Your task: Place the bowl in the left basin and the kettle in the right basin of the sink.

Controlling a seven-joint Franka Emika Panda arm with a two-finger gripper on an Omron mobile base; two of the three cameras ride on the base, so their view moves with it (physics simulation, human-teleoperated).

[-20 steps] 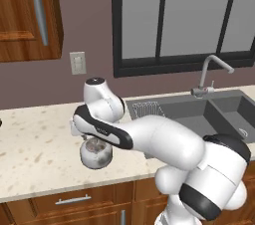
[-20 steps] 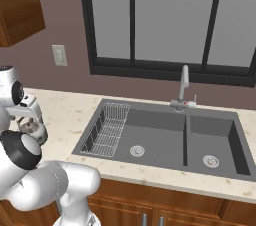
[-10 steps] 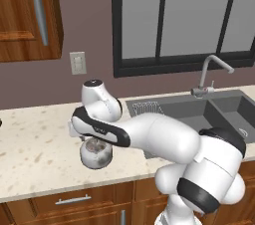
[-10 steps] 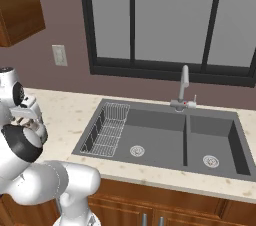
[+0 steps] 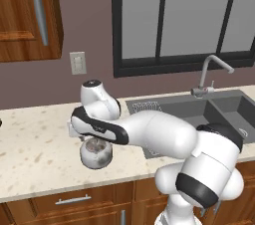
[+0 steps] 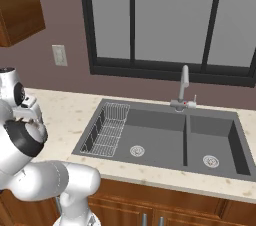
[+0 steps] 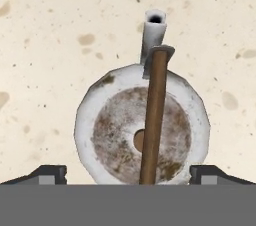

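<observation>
The gripper (image 7: pixel 128 172) points straight down over the speckled beige counter (image 5: pixel 35 144), with its two dark fingertips (image 7: pixel 47 174) spread wide, one on each side of the kettle (image 7: pixel 142 127). In the hand view the kettle sits directly below and between the tips, with clear counter visible between the left tip and the kettle body, so the jaws stand fully apart and grasp nothing. The kettle's brown handle (image 7: pixel 152 120) runs along the midline between the tips, and its pale spout (image 7: pixel 153 30) points away from the gripper toward the top of that view. In the left base view the kettle (image 5: pixel 95 152) stands upright on the counter immediately under the hand, which hides the upper part of it. The sink (image 6: pixel 165 135) lies well apart from the gripper, off to the right along the counter. Its left basin (image 6: pixel 145 142), the nearer one, holds a white wire rack (image 6: pixel 107 130) and a round drain. The right basin (image 6: pixel 212 145) lies beyond it, farthest from the gripper. The chrome faucet (image 6: pixel 183 87) stands behind the divider between the two basins.
</observation>
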